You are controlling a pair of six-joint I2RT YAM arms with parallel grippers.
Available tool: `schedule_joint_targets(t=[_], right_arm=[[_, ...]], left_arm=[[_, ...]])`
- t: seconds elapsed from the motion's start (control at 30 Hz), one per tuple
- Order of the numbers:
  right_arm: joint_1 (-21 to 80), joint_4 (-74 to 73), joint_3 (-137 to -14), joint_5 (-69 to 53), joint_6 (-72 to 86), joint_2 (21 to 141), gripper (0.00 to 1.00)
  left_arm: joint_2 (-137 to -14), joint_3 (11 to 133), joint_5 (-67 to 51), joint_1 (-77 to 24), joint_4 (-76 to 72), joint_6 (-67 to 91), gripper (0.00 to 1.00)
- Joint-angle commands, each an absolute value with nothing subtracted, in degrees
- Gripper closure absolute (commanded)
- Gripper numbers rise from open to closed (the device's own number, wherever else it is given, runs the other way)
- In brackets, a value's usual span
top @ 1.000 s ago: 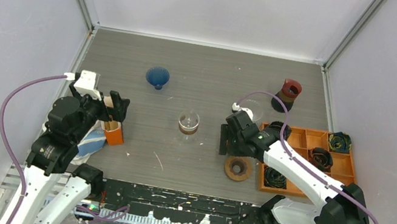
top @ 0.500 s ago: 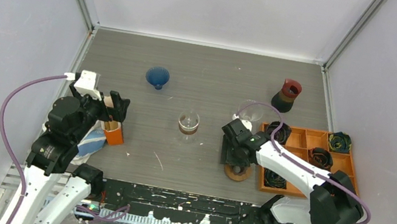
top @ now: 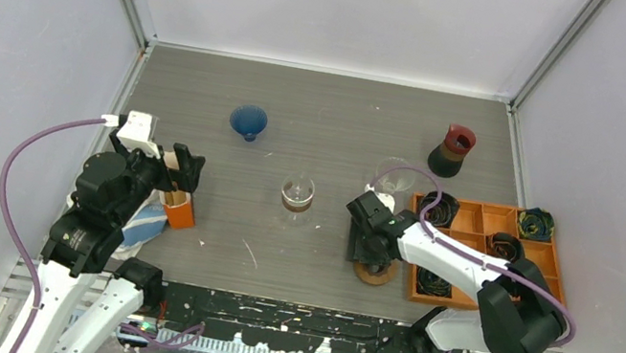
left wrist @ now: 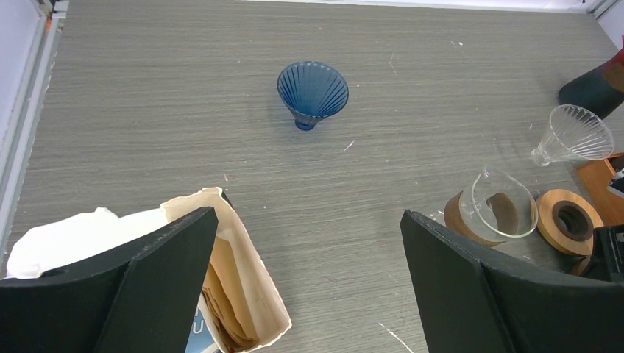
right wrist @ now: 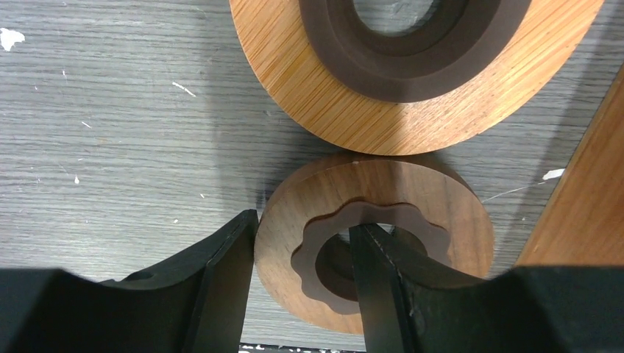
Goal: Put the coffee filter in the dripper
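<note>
Grey worktop, top view: the left end effector hangs released over the filter packet, well apart from the blue dripper; the right end effector is down beside the tray. Left wrist: brown filters lie in the packet. Right wrist: fingers straddle the wall of a small wooden ring, grip uncertain; pinched so, it may tip. Its near edge is hidden.

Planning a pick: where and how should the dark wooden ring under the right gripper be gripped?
Likely its rim wall, from straight above: the dark wooden ring lies flat with an open centre, so jaws straddle, one inside, one outside.
</note>
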State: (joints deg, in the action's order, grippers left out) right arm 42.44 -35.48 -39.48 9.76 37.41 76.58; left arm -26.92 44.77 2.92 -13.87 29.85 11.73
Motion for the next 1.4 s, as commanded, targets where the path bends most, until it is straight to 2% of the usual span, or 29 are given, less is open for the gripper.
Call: schedule_joint_targets(t=[0.0,0.27,0.4,0.77,1.03,1.37], right_arm=[[42.9,-33.2,-39.6,11.2,38.1,76.9,0.47],[45.0,-36.4,-42.1,12.0,38.3,75.5,0.64],[46.4,-40.1,-44.8,15.3,38.7,73.8,0.68],[47.4,-48.7,-57.0,15.7,33.8,71.3,0.74],[47.4,-53.7,-69.9,15.2,26.4,75.6,0.75],[49.3,-52.6,-82.4,9.9,17.5,83.3,0.77]], left_arm=[[-26.6,46.9,2.2,-14.0,28.3,11.2,0.01],[-26.8,46.9,2.2,-14.0,28.2,11.2,0.01],[-26.7,46.9,2.2,-14.0,28.1,11.1,0.01],[-26.3,46.9,2.2,-14.1,28.1,11.1,0.01],[-25.7,46.8,2.1,-14.0,28.2,11.1,0.01],[-25.3,46.9,2.7,-14.1,28.4,11.1,0.01]])
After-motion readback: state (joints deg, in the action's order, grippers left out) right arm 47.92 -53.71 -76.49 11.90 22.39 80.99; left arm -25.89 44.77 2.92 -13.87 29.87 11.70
